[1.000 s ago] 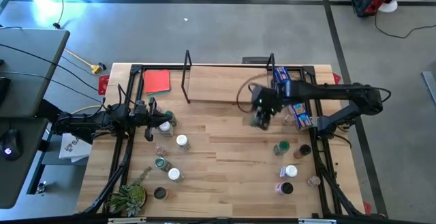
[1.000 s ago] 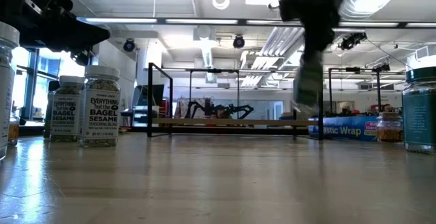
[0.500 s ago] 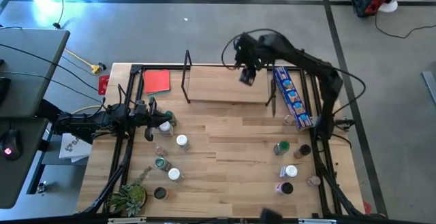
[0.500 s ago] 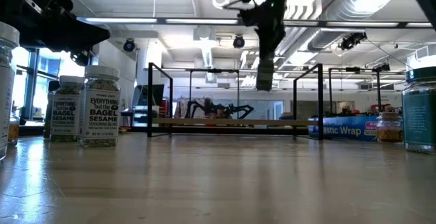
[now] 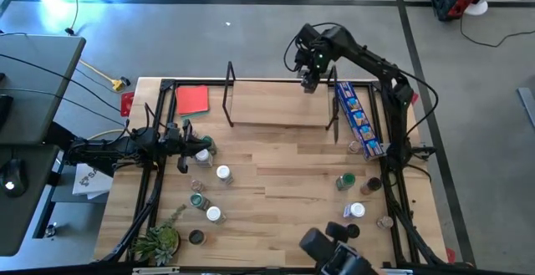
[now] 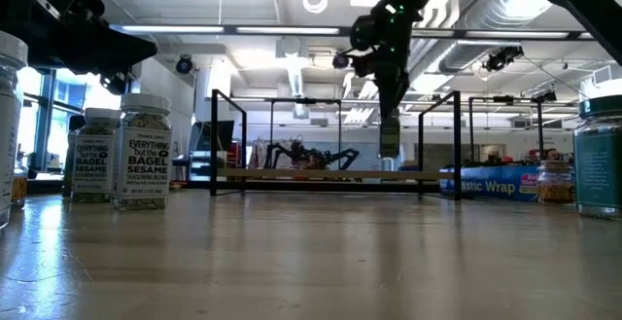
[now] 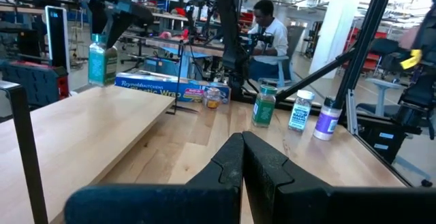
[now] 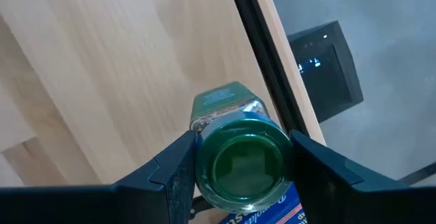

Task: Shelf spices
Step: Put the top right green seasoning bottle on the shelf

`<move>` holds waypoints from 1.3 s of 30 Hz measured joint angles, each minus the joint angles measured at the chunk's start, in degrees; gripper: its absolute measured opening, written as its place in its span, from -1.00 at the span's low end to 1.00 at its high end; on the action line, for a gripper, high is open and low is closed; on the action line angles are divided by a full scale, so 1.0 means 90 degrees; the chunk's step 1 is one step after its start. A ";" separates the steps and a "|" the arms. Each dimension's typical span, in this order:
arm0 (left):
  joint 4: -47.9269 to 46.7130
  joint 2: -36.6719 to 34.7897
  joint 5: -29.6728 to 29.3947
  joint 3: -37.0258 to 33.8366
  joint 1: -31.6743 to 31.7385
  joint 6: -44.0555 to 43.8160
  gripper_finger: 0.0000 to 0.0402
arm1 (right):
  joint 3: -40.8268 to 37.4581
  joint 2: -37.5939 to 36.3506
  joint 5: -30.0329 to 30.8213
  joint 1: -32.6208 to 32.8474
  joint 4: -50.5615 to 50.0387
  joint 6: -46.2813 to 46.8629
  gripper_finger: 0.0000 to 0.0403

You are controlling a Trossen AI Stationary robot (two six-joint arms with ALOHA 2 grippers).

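Observation:
My right gripper (image 5: 309, 79) hangs over the far right end of the shelf (image 5: 267, 104), shut on a green-topped spice jar (image 8: 240, 164). The low view shows the jar (image 6: 389, 135) above the light-wood board (image 6: 330, 175), between its black wire uprights. Two more groups of spice jars stand upright on the tabletop, one on the left (image 5: 209, 193) and one on the right (image 5: 354, 196). My left gripper (image 7: 243, 157) waits shut at the table's left side, beside the left jars. My right gripper pinches the jar at its green top (image 8: 204, 157) between its two fingers (image 8: 178, 171), one on each side. The fingers come from above, pointing steeply down. The jar hangs roughly upright below them (image 6: 389, 141), clear of the shelf board.
A long blue box (image 5: 359, 121) lies just right of the shelf. A red sheet (image 5: 192, 99) lies at the far left, a small plant (image 5: 159, 243) at the near left corner, and a dark device (image 5: 334, 253) at the near edge.
My right gripper has carried the jar from over the table's middle right toward the far edge, then a little to the right. It now hangs over the shelf's far right end. The jar has stayed lifted clear and hangs more upright.

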 joint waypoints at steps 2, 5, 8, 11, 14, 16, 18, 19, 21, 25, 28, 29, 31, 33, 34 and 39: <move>0.0000 0.0001 -0.0001 0.0000 -0.0001 0.0000 -1.00 | 0.0000 0.0032 -0.0072 -0.0099 0.0007 -0.0036 -0.06; 0.0000 0.0001 0.0000 0.0000 -0.0001 0.0000 -1.00 | 0.0000 0.0115 -0.0313 -0.0243 -0.0001 -0.0149 -0.06; 0.0000 0.0001 -0.0002 0.0000 0.0000 0.0000 -1.00 | -0.0002 0.0214 -0.0299 -0.0345 0.0007 -0.0232 -0.06; 0.0000 0.0001 0.0000 0.0000 0.0000 -0.0002 -1.00 | -0.0002 0.0288 -0.0304 -0.0404 0.0061 -0.0264 -0.06; 0.0000 0.0001 0.0003 0.0000 -0.0001 0.0000 -1.00 | -0.0002 0.0384 -0.0299 -0.0433 0.0053 -0.0344 -0.06; 0.0000 0.0001 0.0002 0.0000 -0.0001 -0.0001 -1.00 | -0.0002 0.0424 -0.0281 -0.0431 0.0057 -0.0432 -0.06; 0.0000 0.0001 0.0002 0.0000 -0.0001 -0.0002 -1.00 | 0.0006 0.0456 -0.0248 -0.0431 0.0063 -0.0455 -0.06; 0.0000 -0.0001 0.0005 0.0000 -0.0001 0.0000 -1.00 | 0.0008 0.0462 -0.0233 -0.0431 0.0063 -0.0458 -0.06; 0.0000 0.0001 0.0005 0.0000 -0.0001 0.0000 -1.00 | 0.0010 0.0465 -0.0212 -0.0428 0.0061 -0.0461 -0.04; 0.0000 -0.0001 0.0005 0.0000 0.0000 0.0000 -1.00 | 0.0002 0.0488 -0.0230 -0.0431 0.0057 -0.0452 0.16; 0.0000 0.0001 0.0007 0.0000 0.0002 0.0000 -1.00 | -0.0015 0.0525 -0.0224 -0.0424 0.0056 -0.0529 0.26; 0.0000 0.0000 0.0005 0.0000 0.0000 0.0000 -1.00 | -0.0015 0.0524 -0.0224 -0.0411 0.0058 -0.0559 0.27; 0.0000 0.0001 0.0009 0.0000 0.0001 0.0000 -1.00 | -0.0015 0.0513 -0.0224 -0.0409 0.0058 -0.0609 0.28; 0.0000 0.0001 0.0010 0.0000 0.0000 -0.0001 -1.00 | -0.0015 0.0513 -0.0223 -0.0407 0.0058 -0.0654 0.29; 0.0000 -0.0001 0.0010 0.0000 0.0000 -0.0005 -1.00 | -0.0012 0.0513 -0.0222 -0.0400 0.0058 -0.0666 0.29; 0.0000 0.0001 0.0012 0.0000 0.0002 -0.0008 -1.00 | 0.0198 0.0513 -0.0224 -0.0398 0.0053 -0.0671 0.30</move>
